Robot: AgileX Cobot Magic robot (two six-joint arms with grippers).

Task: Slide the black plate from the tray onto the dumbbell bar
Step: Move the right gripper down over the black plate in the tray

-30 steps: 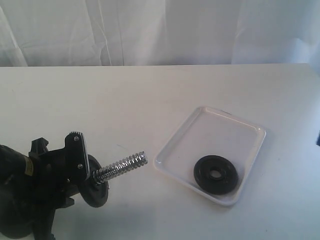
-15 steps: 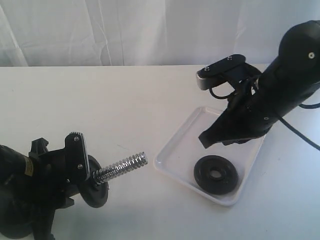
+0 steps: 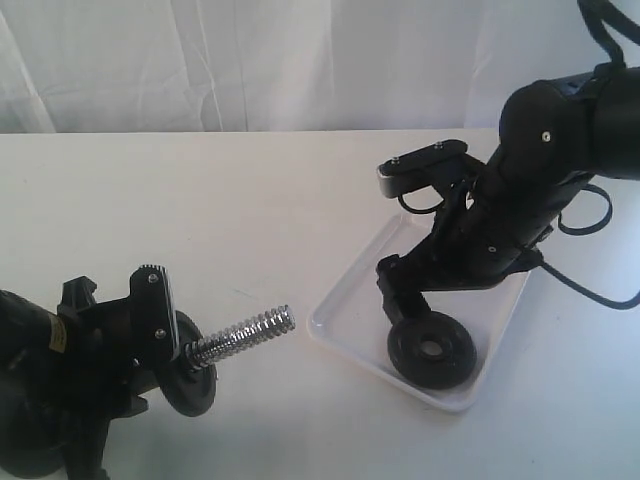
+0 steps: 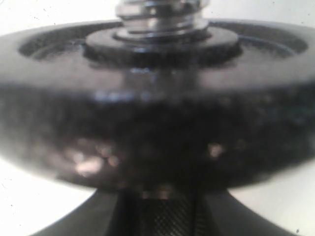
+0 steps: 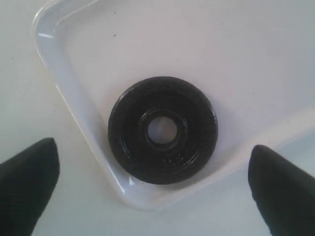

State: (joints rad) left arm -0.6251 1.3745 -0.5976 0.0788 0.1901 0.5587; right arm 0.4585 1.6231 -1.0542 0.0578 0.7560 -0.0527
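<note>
The black plate [image 3: 432, 350] lies flat in the near corner of the white tray [image 3: 350, 312]. My right gripper [image 3: 418, 303] hangs just above it, open. In the right wrist view its fingertips [image 5: 27, 179] stand wide apart on either side of the plate [image 5: 162, 130], touching nothing, with the tray [image 5: 197, 44] beneath. At the lower left, my left gripper [image 3: 160, 345] is shut on the dumbbell bar [image 3: 245, 332]. The bar's threaded end points toward the tray. Another black disc [image 3: 192, 378] sits on the bar against the gripper. It fills the left wrist view [image 4: 157, 123], with the bar's knurled middle [image 4: 167, 216] behind it.
The white table [image 3: 250, 200] runs back to a white curtain [image 3: 300, 60]. The right arm's black body and cables [image 3: 560, 150] lean over the tray's far side. A gap of bare table separates the bar's tip from the tray's rim.
The right arm came into view from the right and dropped over the tray until its open gripper hung just above the plate. The left arm and bar stayed still.
</note>
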